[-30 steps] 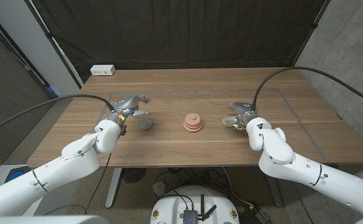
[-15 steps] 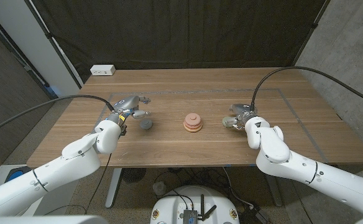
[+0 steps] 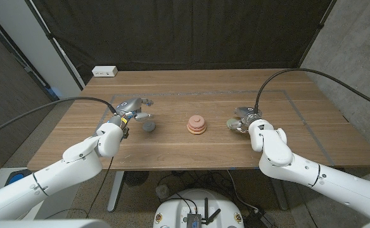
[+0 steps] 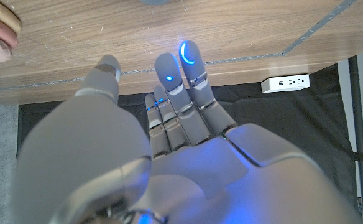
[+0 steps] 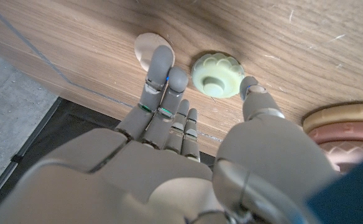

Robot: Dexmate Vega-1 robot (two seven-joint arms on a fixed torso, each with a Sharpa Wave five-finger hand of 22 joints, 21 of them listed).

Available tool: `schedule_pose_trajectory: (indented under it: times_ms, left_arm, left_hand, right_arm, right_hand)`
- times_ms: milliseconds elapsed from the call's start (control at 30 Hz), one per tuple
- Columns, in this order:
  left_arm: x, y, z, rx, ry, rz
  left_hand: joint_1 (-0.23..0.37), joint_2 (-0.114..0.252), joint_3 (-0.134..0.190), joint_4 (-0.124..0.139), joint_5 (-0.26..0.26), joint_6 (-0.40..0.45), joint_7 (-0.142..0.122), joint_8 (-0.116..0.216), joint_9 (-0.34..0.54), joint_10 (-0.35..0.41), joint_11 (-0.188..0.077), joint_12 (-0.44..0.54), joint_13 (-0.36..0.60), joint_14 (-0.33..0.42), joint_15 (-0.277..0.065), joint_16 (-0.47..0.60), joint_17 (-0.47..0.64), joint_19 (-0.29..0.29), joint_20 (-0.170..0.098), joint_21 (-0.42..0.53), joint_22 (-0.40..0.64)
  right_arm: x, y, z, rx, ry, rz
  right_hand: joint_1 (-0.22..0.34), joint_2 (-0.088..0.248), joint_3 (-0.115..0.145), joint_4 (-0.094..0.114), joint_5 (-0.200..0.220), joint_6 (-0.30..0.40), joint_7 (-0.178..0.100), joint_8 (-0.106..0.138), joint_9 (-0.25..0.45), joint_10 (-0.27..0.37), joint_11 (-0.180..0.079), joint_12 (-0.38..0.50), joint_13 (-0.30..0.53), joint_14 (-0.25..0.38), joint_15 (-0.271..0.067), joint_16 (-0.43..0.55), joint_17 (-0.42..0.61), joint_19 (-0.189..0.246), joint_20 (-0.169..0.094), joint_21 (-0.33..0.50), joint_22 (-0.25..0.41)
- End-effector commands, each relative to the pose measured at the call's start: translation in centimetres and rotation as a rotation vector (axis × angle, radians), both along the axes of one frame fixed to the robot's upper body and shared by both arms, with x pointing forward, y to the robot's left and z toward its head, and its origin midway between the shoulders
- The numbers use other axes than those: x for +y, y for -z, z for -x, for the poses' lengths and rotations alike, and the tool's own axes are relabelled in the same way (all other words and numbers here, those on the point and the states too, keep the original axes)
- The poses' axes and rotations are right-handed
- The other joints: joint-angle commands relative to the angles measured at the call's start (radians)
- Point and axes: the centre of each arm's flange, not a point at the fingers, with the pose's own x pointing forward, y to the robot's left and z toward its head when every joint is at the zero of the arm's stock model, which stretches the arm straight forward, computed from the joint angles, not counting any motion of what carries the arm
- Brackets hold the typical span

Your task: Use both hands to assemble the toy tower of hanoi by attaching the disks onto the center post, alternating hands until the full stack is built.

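From the head view, a partly built stack of pink and tan disks (image 3: 196, 125) is seen at the middle of the wooden table (image 3: 172, 149). The left hand (image 3: 133, 107) is held just beside a grey disk (image 3: 149, 126) with fingers spread, nothing gripped. The right hand (image 3: 244, 118) is placed at a pale green disk (image 3: 232, 124) — contact cannot be told here.

In the left wrist view, the left hand's fingers (image 4: 183, 87) are extended and apart.

In the right wrist view, the pale green disk (image 5: 217, 74) is flanked by thumb and fingers (image 5: 163, 78) — not clasped — with a pale round piece (image 5: 149, 48) beside it.
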Motion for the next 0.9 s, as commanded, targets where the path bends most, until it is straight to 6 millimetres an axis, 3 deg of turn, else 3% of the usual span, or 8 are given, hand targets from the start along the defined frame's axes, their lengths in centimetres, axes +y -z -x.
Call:
schedule_pose_trajectory:
  times_ms: [33, 900]
  left_arm:
    - [-0.05, 0.04, 0.02, 0.003, 0.002, -0.002]
    - [0.12, 0.04, -0.06, 0.009, 0.009, -0.006]
  left_hand:
    - [0.003, 0.007, 0.012, -0.001, 0.007, 0.007, -0.001, -0.001, 0.003, 0.008, 0.002, 0.004, 0.003, 0.002, -0.054, 0.005, 0.002, 0.006, -0.125, -0.001, 0.001]
    - [-0.001, 0.009, 0.018, -0.003, 0.01, 0.013, -0.003, -0.003, 0.003, 0.013, 0.003, 0.003, 0.004, 0.002, -0.054, 0.006, 0.003, 0.008, -0.126, -0.004, 0.001]
  right_arm:
    - [-0.02, 0.52, -0.7, 0.024, 0.02, 0.003]
    - [0.15, 1.12, -1.67, 0.075, 0.035, 0.011]
  right_hand:
    - [0.003, 0.008, -0.005, -0.003, -0.003, 0.002, -0.003, 0.003, 0.001, 0.003, -0.002, 0.007, 0.0, -0.002, -0.108, 0.001, 0.003, -0.003, -0.122, -0.005, 0.002]
    - [0.014, 0.024, -0.019, -0.002, -0.009, 0.008, -0.007, 0.011, -0.007, 0.018, -0.002, 0.018, 0.004, 0.001, -0.108, 0.017, -0.006, 0.001, -0.121, -0.003, 0.005]
